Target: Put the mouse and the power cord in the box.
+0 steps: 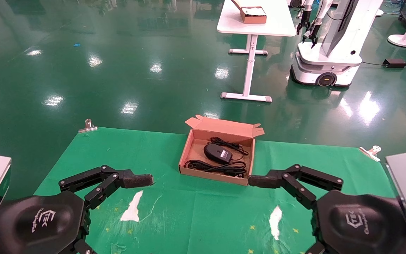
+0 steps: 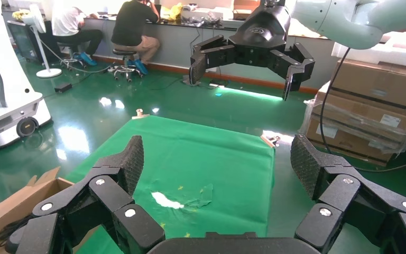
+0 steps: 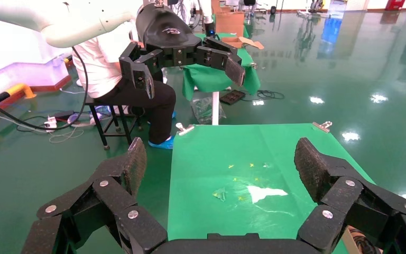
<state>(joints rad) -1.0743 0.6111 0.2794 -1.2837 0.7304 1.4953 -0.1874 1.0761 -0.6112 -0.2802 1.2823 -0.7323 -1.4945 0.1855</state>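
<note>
Inside cardboard box (image 1: 189, 148): oval mouse (image 1: 217, 153), looped power cord (image 1: 211, 167).

We see the box (image 1: 189, 150), shallow brown cardboard, lying open at the far middle of the green cloth, its hinged lid (image 1: 224, 127) folded back with small flaps at both ends. Inside, the mouse (image 1: 217, 152), small, black and oval with a pale label patch, sits near the centre, its thin cable (image 1: 229, 144) looped behind it. The power cord (image 1: 213, 167), thick and black, lies bundled along the near wall.
</note>
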